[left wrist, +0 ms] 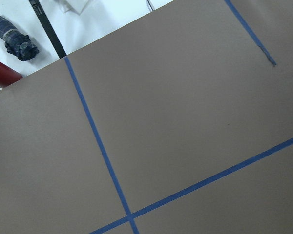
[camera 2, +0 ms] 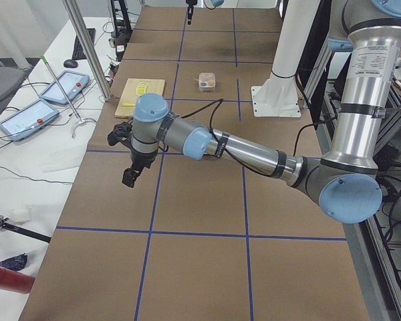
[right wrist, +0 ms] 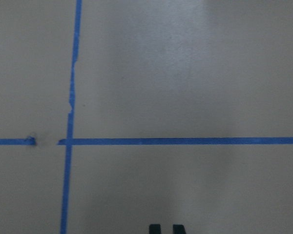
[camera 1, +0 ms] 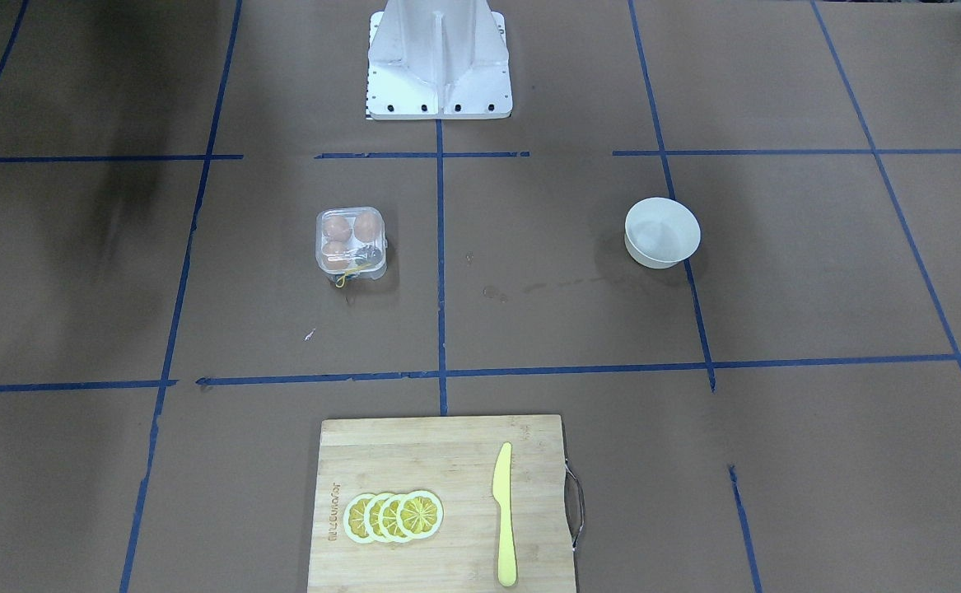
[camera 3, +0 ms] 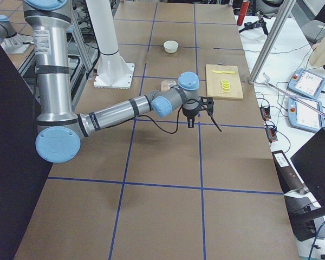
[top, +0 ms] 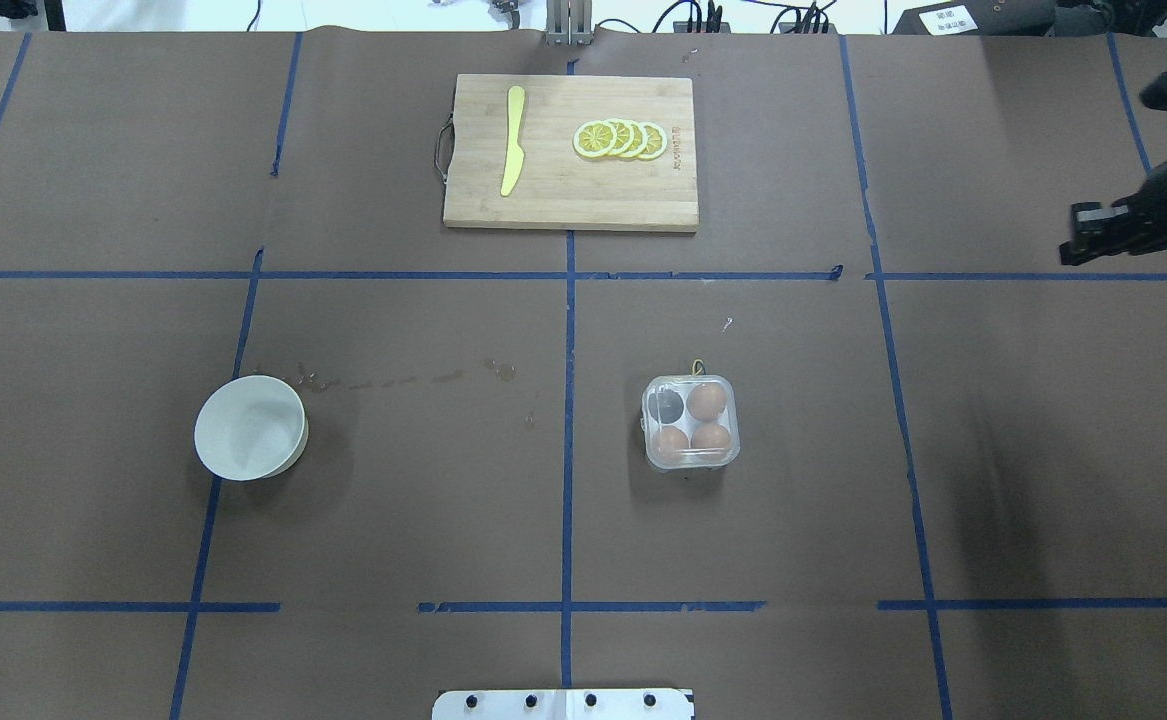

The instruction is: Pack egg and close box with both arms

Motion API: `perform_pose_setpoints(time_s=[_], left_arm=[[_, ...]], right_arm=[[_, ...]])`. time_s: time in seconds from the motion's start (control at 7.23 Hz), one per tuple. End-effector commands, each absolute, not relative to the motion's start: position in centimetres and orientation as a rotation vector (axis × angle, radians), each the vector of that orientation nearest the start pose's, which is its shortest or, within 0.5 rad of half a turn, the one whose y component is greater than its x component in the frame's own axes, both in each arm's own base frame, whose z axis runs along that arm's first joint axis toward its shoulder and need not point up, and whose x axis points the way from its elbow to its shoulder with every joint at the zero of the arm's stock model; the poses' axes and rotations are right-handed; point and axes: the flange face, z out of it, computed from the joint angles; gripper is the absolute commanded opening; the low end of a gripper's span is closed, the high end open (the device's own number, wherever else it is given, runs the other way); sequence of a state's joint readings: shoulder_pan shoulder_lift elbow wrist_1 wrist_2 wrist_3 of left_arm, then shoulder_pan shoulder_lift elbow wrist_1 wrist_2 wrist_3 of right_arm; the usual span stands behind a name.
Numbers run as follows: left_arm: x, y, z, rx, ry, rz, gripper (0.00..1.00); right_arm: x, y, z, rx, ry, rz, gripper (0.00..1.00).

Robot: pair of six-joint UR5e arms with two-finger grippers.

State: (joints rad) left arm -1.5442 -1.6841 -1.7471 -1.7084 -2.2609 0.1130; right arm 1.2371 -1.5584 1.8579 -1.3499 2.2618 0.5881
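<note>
- find the box (top: 693,464) on the table (top: 443,520), just right of the centre tape line and on the near side, toward the robot's base.
- count three eggs (top: 708,401) inside, in the far-right, near-left and near-right cells; cannot tell what darkens the far-left cell.
- looks lidded, clear top down over the cells, yellow bit (top: 698,364) poking out at the far edge; a judgement only, clear plastic being hard to read.
- read the right gripper (right wrist: 166,229) as nearly together, a thin slit between the tips, nothing clamped; hangs over bare taped paper out at the right side of the table.
- cannot tell the state of the left gripper (camera 2: 129,176): shows only in the side view, hovering above the table toward the left end.
- from the right gripper, look left and nearer the base for the box; well apart, no contact.
- from the left gripper, look right, past the empty white bowl (top: 248,428) standing left of centre.
- rank the right arm as the nearer one, with the box in its half of the table.
- no long axis to speak of on a square box; cannot tell which edge carries the hinge.
- judge the task as good as done: no loose egg in view, bowl empty, both grippers off to the sides.
</note>
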Motion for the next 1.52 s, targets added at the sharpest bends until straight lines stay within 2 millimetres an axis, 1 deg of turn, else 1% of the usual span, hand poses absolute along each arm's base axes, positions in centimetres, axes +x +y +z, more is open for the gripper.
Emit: perform_pose_setpoints(time_s=[0.0,0.14,0.28,0.41,0.55,0.69,0.83,0.97,1.11,1.24,1.38], left_arm=[[-7.2,-53.9,52.9,0.417,0.652,0.293,1.0],[-8.2,-53.4,53.6,0.407,0.649,0.271,1.0],[-8.3,-52.5,55.1,0.355,0.657,0.25,1.0],[-8.2,-52.1,57.0,0.312,0.664,0.23,1.0],[-7.9,-49.8,61.1,0.221,0.673,0.157,1.0],[-8.1,-48.7,60.3,0.24,0.671,0.122,1.0],[-8.0,-48.5,59.7,0.232,0.679,0.112,1.0],[-7.4,-48.4,59.7,0.184,0.721,0.068,1.0],[-7.3,-48.3,57.8,0.187,0.759,0.02,1.0],[-7.1,-48.4,58.1,0.16,0.758,0.013,1.0],[-5.3,-48.3,58.0,0.111,0.754,0.041,1.0]], right_arm=[[-1.7,-49.6,52.9,0.1,-0.759,-0.031,1.0],[0.0,-49.8,52.9,0.077,-0.744,-0.047,1.0],[0.7,-49.6,54.2,0.056,-0.735,-0.068,1.0],[0.8,-49.6,55.0,0.039,-0.735,-0.068,1.0],[0.8,-49.1,55.9,0.017,-0.759,-0.05,1.0],[0.5,-49.7,56.2,0.006,-0.787,-0.048,1.0],[0.4,-49.5,55.8,0.01,-0.806,-0.051,1.0],[0.5,-49.2,55.9,0.012,-0.799,-0.051,1.0],[0.5,-49.4,56.4,0.003,-0.793,-0.047,1.0],[0.4,-49.7,56.8,-0.008,-0.794,-0.038,1.0],[0.4,-49.7,56.7,-0.009,-0.793,-0.033,1.0]])
